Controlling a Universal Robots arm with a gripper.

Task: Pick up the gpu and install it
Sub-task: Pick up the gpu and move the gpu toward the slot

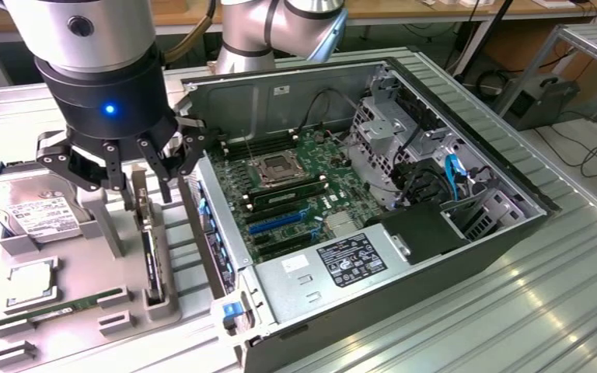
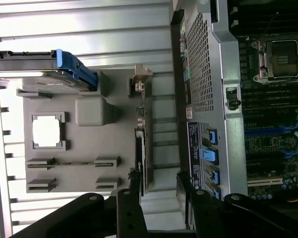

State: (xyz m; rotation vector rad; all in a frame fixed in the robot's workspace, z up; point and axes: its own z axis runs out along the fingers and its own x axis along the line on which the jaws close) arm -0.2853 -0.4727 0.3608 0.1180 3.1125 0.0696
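GPU (image 1: pixel 150 260) (image 2: pixel 141 146): stands on edge in a slot of the grey holder fixture (image 1: pixel 106 229) (image 2: pixel 84 148), left of the frame in the exterior view, just beside the open computer case (image 1: pixel 277 85). Its long axis runs from centre-left to lower-left, parallel to the case's near wall. The silver bracket end appears to point up-frame. Gripper (image 1: pixel 133 177) (image 2: pixel 158 198): above the card, jaws partly open, holding nothing.
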